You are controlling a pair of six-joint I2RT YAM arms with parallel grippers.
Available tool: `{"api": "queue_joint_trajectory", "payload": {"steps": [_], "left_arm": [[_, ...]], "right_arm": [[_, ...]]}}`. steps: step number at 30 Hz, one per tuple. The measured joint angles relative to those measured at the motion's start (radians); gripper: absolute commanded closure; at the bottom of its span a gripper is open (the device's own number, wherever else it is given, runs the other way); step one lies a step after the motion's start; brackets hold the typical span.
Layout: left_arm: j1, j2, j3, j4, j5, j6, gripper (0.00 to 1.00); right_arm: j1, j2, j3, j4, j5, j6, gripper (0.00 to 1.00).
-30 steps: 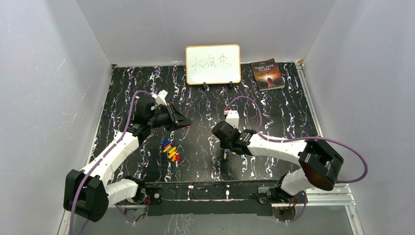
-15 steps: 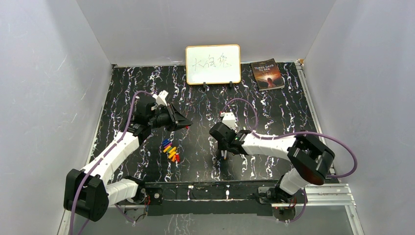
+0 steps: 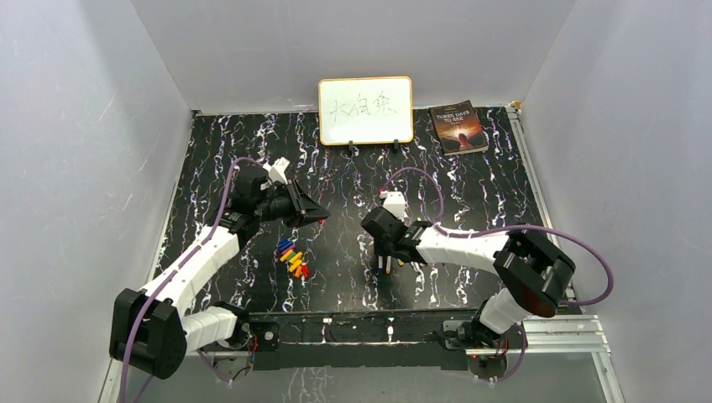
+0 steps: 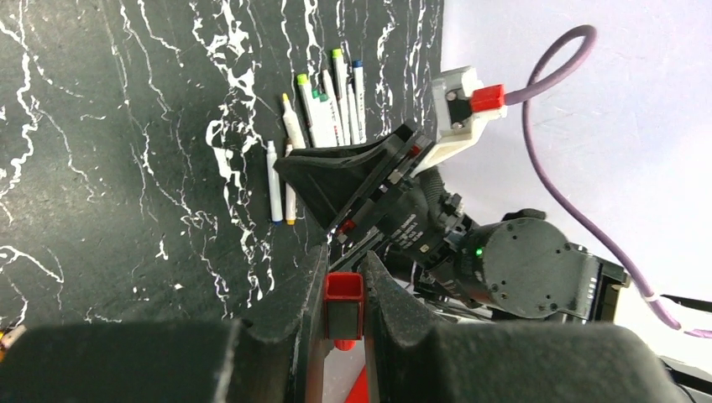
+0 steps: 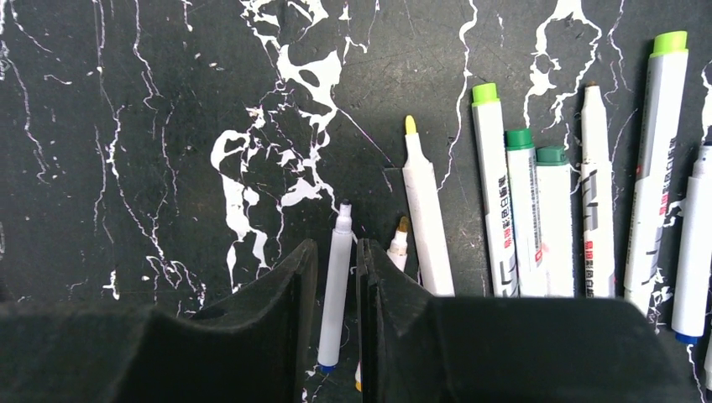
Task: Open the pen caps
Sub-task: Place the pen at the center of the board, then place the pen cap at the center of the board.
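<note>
Red pen cap (image 4: pixel 344 295): clamped in left gripper (image 4: pixel 344 270). White pen (image 5: pixel 334 294): flat on black marble table (image 5: pixel 126 168), between right gripper's (image 5: pixel 337 252) slightly parted jaws, ungripped.

- Black, white-veined table (image 3: pixel 487 193).
- Whiteboard (image 3: pixel 365 110) stands at upper centre; book (image 3: pixel 458 128) lies at upper right.
- Pen caps (image 3: pixel 293 258) are clustered left of centre.
- Pens (image 5: pixel 537 218) lie side by side at centre.

The table top (image 5: pixel 126 126) is a smooth black marbled sheet with a dull sheen. The pens (image 5: pixel 428 218) have smooth white plastic barrels; the red cap (image 4: pixel 343 288) is shiny plastic.
</note>
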Motion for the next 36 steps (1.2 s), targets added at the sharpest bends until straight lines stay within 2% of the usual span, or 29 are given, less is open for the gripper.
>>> {"api": "queue_joint_trajectory", "payload": {"steps": [5,10,19,27,36], "left_arm": [[0.000,0.002,-0.011,-0.050,-0.025,0.038,1.00],[-0.003,0.024,-0.032,-0.132,-0.075,0.097,1.00],[-0.068,0.087,-0.027,-0.308,-0.246,0.209,1.00],[-0.171,0.172,-0.016,-0.354,-0.365,0.223,0.99],[-0.183,0.213,-0.017,-0.356,-0.429,0.221,0.98]], "right_arm": [[-0.002,-0.048,0.000,-0.008,-0.021,-0.009,0.65],[-0.007,-0.114,0.018,-0.022,-0.063,-0.038,0.58],[-0.009,-0.252,0.026,-0.077,-0.119,-0.056,0.56],[-0.014,-0.334,0.012,-0.102,-0.141,-0.052,0.55],[-0.021,-0.382,-0.058,-0.120,-0.161,-0.042,0.55]]}}
